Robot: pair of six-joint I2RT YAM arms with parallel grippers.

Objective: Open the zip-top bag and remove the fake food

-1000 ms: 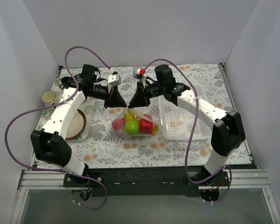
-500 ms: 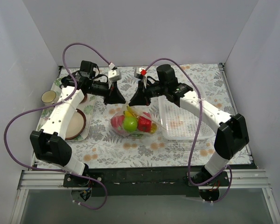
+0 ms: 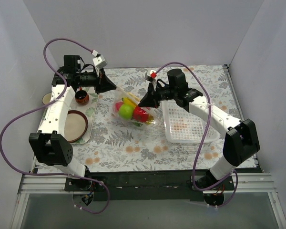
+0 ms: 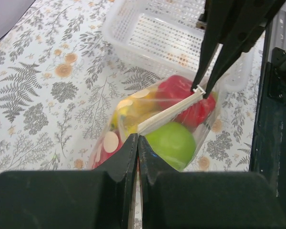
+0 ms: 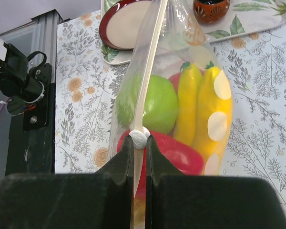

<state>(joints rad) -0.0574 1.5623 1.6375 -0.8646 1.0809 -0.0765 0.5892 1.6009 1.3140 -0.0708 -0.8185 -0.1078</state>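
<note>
The zip-top bag [image 3: 133,110], beside the basket [image 3: 187,136], spans between left tool [image 3: 114,89] and right tool [image 3: 143,102], both pinching its zip strip [image 4: 169,112].

Plain pale back wall [image 3: 143,28], left wall [image 3: 14,52] and right wall [image 3: 271,62] box in the surface [image 3: 133,148]. The surface has a white cloth with grey ferns and orange flowers. Black bar [image 3: 143,179] and aluminium rail [image 3: 148,189] run along the near edge. Light is even, shadows soft.

Clear crinkly plastic zip-top bag [image 5: 181,45]; smooth glossy plastic fake food [image 4: 170,143]; white perforated plastic basket [image 4: 157,36].
</note>
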